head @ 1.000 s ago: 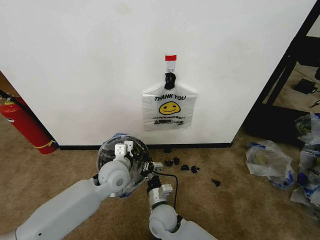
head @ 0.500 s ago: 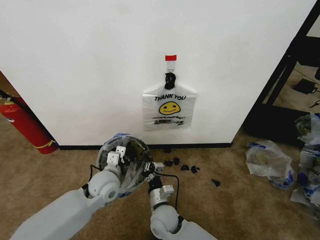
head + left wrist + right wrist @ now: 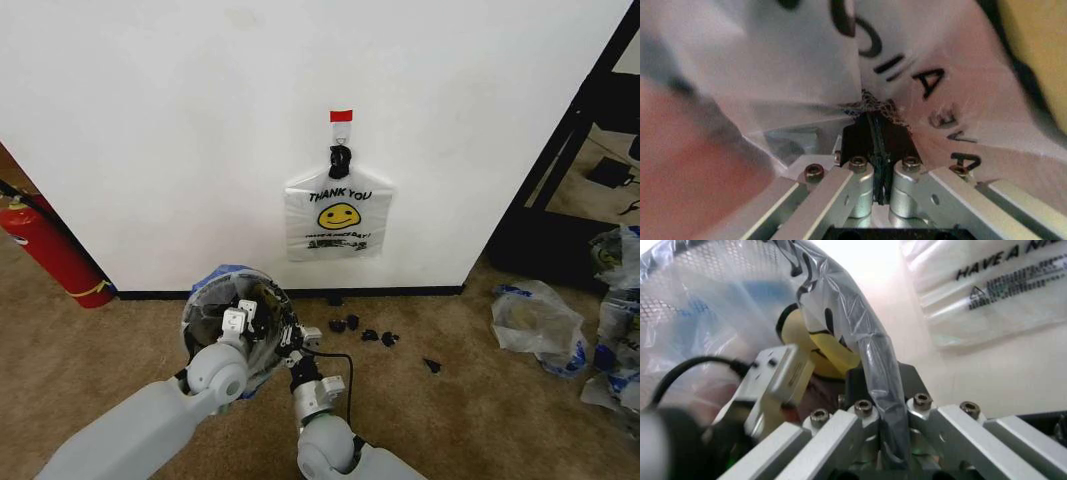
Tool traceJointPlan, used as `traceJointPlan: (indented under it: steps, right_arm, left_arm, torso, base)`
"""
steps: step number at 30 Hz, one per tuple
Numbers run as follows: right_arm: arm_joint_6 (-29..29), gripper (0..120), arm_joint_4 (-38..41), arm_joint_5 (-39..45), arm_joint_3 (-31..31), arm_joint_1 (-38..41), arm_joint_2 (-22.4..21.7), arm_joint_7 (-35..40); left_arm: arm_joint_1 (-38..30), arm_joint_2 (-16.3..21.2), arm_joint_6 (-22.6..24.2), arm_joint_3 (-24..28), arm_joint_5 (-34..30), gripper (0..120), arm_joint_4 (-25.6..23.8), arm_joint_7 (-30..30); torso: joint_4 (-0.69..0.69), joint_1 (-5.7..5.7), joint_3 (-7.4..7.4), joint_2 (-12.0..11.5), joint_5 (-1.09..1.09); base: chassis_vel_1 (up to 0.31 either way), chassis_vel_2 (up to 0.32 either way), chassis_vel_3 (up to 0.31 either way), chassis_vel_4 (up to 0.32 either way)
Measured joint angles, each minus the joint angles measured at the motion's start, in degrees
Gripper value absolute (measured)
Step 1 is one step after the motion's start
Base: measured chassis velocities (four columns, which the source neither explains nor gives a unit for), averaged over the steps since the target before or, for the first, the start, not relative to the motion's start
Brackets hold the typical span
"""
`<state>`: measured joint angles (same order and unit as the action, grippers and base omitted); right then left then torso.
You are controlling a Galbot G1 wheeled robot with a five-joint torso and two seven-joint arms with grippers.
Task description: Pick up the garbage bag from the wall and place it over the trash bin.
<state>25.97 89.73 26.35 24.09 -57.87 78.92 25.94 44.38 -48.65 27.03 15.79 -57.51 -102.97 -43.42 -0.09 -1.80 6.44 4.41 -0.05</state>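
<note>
Lower centre: both claws, left claw (image 3: 875, 150) and right claw (image 3: 883, 415), were clamped on the garbage bag (image 3: 215, 300) over the trash bin (image 3: 262, 300); we judged the film light, limp, slippery, best gripped at gathered rim folds.

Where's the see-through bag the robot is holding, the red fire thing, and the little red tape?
garbage bag (image 3: 205, 310): head view, clear plastic over the bin.
fire extinguisher (image 3: 50, 255): head view, red body.
red tape strip (image 3: 341, 116): head view, its middle.

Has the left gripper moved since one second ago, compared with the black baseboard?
Yes. The left gripper, shut on the garbage bag, has drawn back from the baseboard toward the robot, and slightly to its left.
</note>
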Motion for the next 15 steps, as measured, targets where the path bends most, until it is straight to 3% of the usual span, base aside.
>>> traceJointPlan:
  steps: [8,15]
  right_arm:
    - [0.02,0,-1.07,-1.0,-0.4,-0.12,0.16,0.31]
    - [-1.12,0,-1.11,-0.79,-0.4,0.1,-0.05,1.59]
  left_arm:
    - [-1.32,1.21,-0.3,-1.65,-1.19,0,-0.29,-0.1]
    - [1.45,2.32,-0.53,-4.33,-0.22,0,-0.21,0.91]
  torso:
    - [0.01,0.0,0.0,0.0,0.0]
    - [0.01,0.0,0.0,0.0,0.0]
  base:
    - [0.0,0.0,0.0,0.0]
    - [0.0,0.0,0.0,0.0]
